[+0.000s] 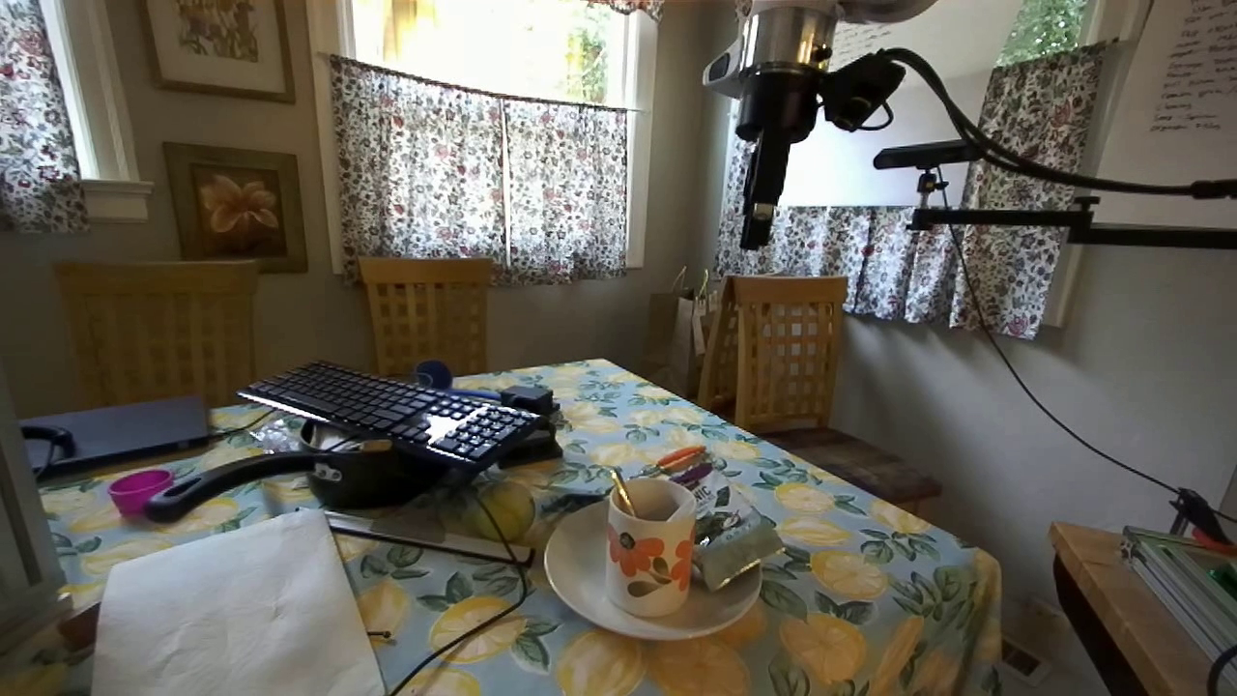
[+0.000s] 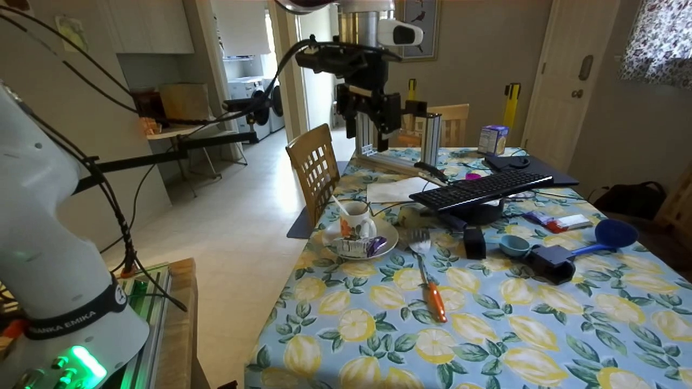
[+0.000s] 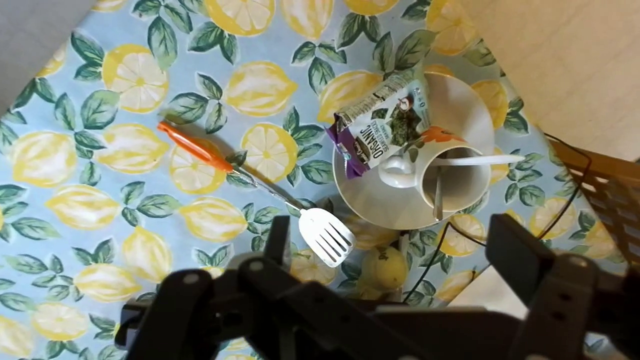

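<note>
My gripper (image 3: pixel 398 245) hangs well above the lemon-print tablecloth, its jaws wide apart and nothing between them; an exterior view shows the gripper (image 1: pixel 758 230) side-on. Below it in the wrist view lies a slotted spatula (image 3: pixel 325 235) with an orange handle. A yellow round fruit (image 3: pixel 390 267) appears between the fingers, far beneath them. A white plate (image 3: pixel 370 202) carries a flowered mug (image 3: pixel 472 195) and a green-and-purple snack packet (image 3: pixel 397 122). Inside the mug lean a white utensil and a metal spoon. Both exterior views show the mug (image 1: pixel 649 570) (image 2: pixel 354 219) standing upright.
A black keyboard (image 2: pixel 481 189) rests tilted over a dark pan (image 1: pixel 362 483). Around it are a blue ladle (image 2: pixel 616 235), a pale blue cup (image 2: pixel 514 246), white paper (image 1: pixel 232 619) and a pink cup (image 1: pixel 142 491). A metal frame (image 2: pixel 431 141) stands farther along the table.
</note>
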